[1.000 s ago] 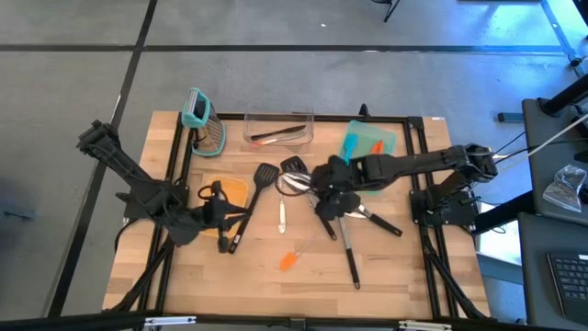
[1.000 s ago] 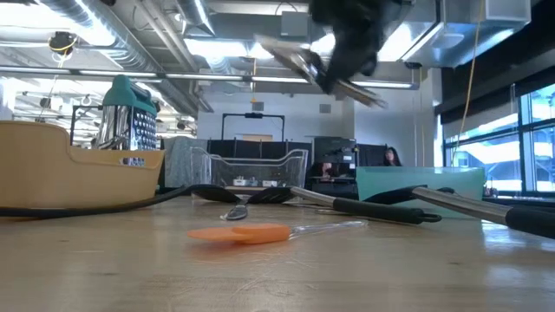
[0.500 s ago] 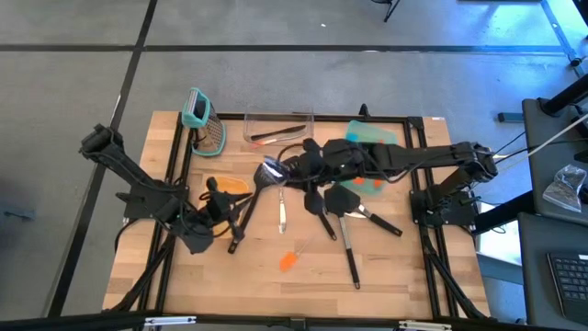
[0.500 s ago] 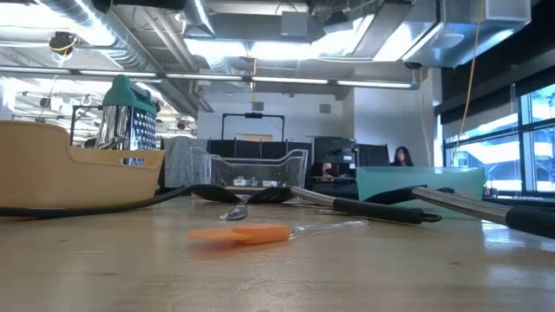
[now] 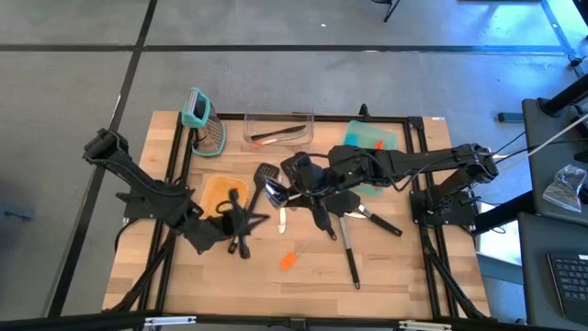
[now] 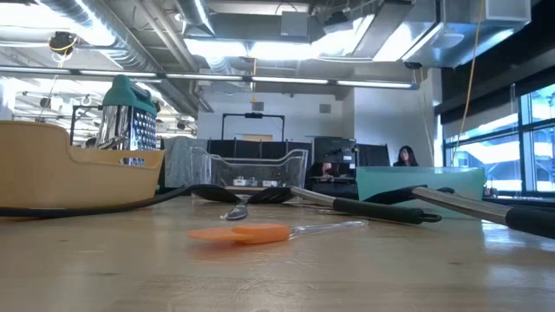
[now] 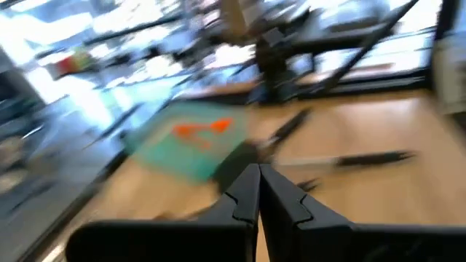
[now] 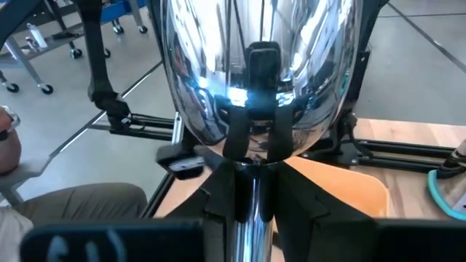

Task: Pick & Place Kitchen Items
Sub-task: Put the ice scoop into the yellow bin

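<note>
Since the earlier frame, the right claw (image 5: pixel 287 191) has been carried from above the black turners toward the middle of the table (image 5: pixel 386 276), and the silver scoop (image 8: pixel 255 73) has been taken along with it. The handle of the scoop is pinched between the two dark fingers (image 8: pixel 218 200) of this claw, and its shiny bowl stands out past the fingertips. In the high view, the scoop (image 5: pixel 275 192) is seen just beside the head of a black slotted turner (image 5: pixel 266 173) and near the orange tray (image 5: pixel 217 191).

The left claw (image 7: pixel 258 191) has been shifted as well, toward the middle of the table, and its fingers are pressed together with nothing visible between them. In the high view it (image 5: pixel 241 224) is found over the handle of the black slotted turner, just below the orange tray.

An orange spatula (image 5: pixel 289 260) lies alone on the wood, well apart from both claws. Several black turners (image 5: pixel 338 204) lie together to the right of the scoop.

At the far edge of the table, a clear bin (image 5: pixel 278 127) is seen, and thin utensils, one with a red part, lie in it. A teal tray (image 5: pixel 371 140) beside it holds orange pieces. A grater with a teal handle (image 5: pixel 200 118) stands at the far left corner.
</note>
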`<act>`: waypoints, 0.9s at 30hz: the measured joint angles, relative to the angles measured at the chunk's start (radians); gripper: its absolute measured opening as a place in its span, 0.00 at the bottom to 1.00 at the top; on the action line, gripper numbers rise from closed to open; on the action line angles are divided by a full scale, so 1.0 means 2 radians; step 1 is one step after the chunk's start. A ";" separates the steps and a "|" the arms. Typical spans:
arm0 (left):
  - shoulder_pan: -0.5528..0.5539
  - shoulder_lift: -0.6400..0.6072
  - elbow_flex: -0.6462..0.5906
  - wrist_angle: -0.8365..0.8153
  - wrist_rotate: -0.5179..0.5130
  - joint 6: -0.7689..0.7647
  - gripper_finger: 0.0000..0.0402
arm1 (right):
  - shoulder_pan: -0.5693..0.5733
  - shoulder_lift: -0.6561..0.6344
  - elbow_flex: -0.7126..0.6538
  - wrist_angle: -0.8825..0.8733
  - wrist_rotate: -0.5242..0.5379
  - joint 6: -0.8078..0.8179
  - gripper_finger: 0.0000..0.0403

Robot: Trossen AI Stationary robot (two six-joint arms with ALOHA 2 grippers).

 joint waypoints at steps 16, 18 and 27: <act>0.069 0.079 0.000 0.231 0.272 0.116 0.04 | 0.025 -0.020 0.000 -0.029 0.017 -0.001 0.16; 0.074 0.086 0.000 0.247 0.292 0.123 0.04 | 0.027 -0.031 0.000 -0.032 0.018 -0.002 0.16; 0.091 0.117 0.000 0.310 0.303 0.147 0.05 | 0.050 -0.048 0.000 -0.036 0.041 -0.015 0.16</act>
